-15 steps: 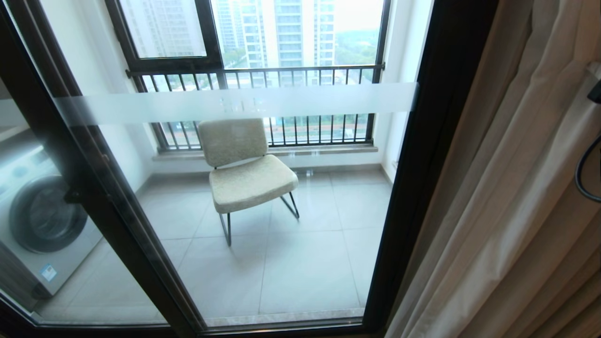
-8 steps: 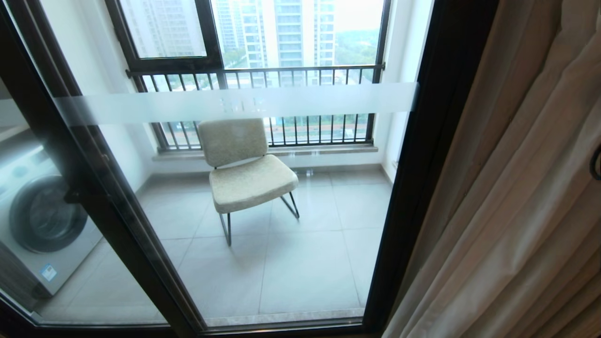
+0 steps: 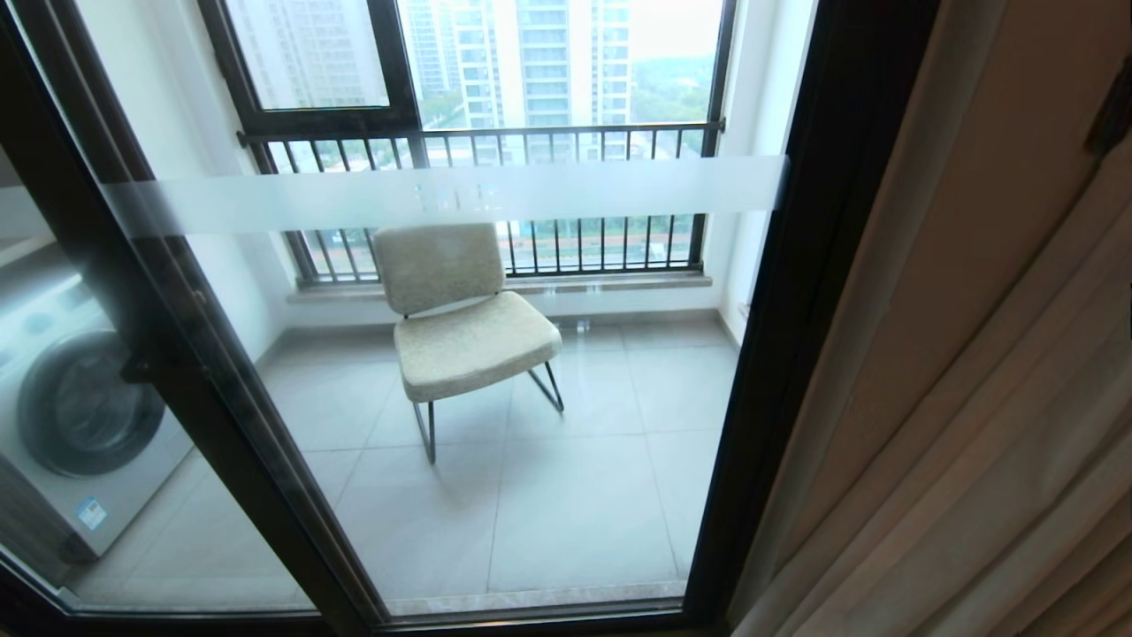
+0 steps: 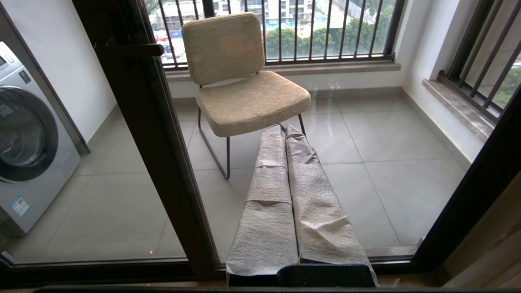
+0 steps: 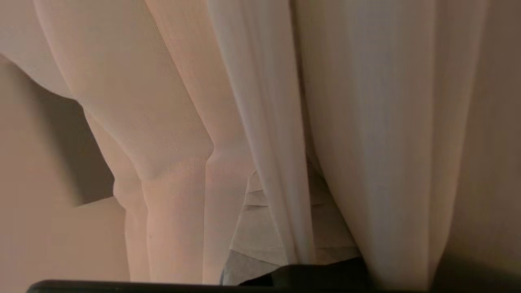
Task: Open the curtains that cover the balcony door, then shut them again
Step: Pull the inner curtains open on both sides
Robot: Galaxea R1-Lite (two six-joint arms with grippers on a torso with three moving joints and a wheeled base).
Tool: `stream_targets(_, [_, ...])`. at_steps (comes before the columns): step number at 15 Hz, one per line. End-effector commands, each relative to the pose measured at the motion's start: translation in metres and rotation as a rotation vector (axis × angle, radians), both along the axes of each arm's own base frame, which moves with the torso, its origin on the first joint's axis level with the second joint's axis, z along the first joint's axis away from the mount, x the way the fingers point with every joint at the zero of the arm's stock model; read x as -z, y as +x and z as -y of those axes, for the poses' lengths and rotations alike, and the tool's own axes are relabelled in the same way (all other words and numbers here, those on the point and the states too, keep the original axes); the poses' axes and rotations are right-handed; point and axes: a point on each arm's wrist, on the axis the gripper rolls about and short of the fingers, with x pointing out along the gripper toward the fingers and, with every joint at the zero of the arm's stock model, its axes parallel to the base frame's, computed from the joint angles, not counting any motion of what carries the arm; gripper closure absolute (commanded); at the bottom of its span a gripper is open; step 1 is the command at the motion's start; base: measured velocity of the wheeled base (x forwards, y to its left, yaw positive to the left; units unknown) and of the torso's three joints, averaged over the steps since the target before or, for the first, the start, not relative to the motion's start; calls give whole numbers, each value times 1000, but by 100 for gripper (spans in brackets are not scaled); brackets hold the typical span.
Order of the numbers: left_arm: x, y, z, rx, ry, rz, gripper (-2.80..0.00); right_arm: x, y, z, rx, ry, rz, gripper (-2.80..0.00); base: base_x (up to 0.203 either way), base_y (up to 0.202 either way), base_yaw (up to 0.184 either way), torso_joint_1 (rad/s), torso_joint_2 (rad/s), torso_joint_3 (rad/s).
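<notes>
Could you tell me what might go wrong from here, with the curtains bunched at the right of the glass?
The right gripper is shut and buried in the curtains; its fingers may be gripping only the sheer layer, so the thick drape could stay behind. A hard pull on such thin fabric might snag or strain it.

A high-rise flat: tiled balcony with washing machine [image 3: 71, 416], upholstered chair [image 3: 460, 332] and tower blocks [image 3: 531, 53] outside.

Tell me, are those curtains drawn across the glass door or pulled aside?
Pulled aside. The curtains hang bunched in folds at the right of the balcony door, whose glass is uncovered, showing the chair outside.
</notes>
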Motion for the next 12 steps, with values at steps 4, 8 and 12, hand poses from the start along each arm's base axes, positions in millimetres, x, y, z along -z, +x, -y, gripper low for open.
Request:
stream_targets(4, [0, 0, 0, -1, 0, 1, 0, 25, 7, 36, 66, 35, -49, 0, 0, 0, 0, 0, 0, 0])
stream_targets(8, [0, 0, 0, 0, 0, 1, 0, 23, 7, 32, 60, 29, -45, 0, 0, 0, 0, 0, 0, 0])
stream_targets(12, [0, 0, 0, -1, 0, 1, 0, 8, 2, 20, 38, 5, -17, 0, 0, 0, 0, 0, 0, 0])
